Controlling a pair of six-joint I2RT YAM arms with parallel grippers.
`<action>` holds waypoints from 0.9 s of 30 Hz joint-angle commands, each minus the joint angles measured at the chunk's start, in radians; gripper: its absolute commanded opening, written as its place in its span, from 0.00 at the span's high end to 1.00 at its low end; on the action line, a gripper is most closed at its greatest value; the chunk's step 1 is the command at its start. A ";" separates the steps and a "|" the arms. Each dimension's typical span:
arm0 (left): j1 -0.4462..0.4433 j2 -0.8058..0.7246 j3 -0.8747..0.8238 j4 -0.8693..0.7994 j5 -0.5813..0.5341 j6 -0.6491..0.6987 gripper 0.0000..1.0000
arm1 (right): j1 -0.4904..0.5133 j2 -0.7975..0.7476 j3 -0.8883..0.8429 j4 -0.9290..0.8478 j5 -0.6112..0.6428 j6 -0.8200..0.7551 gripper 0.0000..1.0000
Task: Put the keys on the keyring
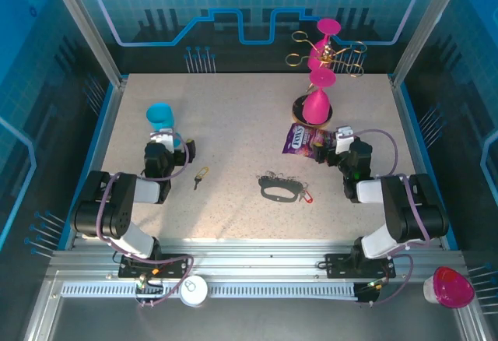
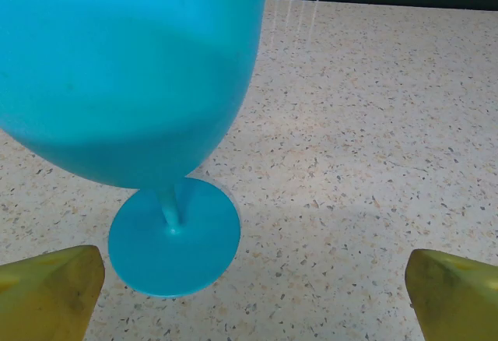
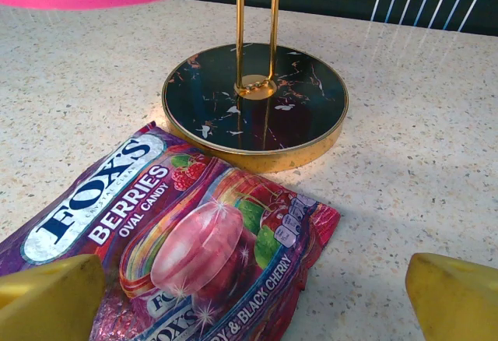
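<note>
The table [image 1: 233, 107] carries most items. Positions below are given from the keyring [image 1: 280, 191], which lies flat on the speckled top, about midway between the two arms.

1. Left arm [image 1: 117, 201]: well left of the keyring. The left gripper [image 2: 253, 286] is spread wide, its yellow fingers [image 2: 47, 290] empty and apart from the table items.
2. Right arm [image 1: 397, 209]: right of the keyring. The right gripper [image 3: 253, 294] is likewise spread wide and holds nothing.
3. Rack [image 3: 257, 96]: beyond the keyring and slightly right. It has gold wire on a dark round base and carries pink glasses [image 1: 317, 103].
4. Blue glass [image 2: 167, 236]: far left of the keyring and beyond it, upright, just ahead of the left gripper.
5. Packet [image 3: 179, 240]: purple, lying flat between the keyring and the rack, its edge at the rack base.
6. Yellow key [image 1: 201, 176]: loose, left of the keyring, well apart.
7. Red key [image 1: 306, 195]: at the keyring's right end; whether it is attached cannot be told.
8. Silver bits [image 1: 274, 177]: clustered on the keyring's far edge.
</note>
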 commanded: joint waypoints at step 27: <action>0.011 -0.213 -0.037 -0.079 -0.036 -0.025 0.01 | -0.010 -0.181 0.071 -0.227 -0.055 -0.012 0.00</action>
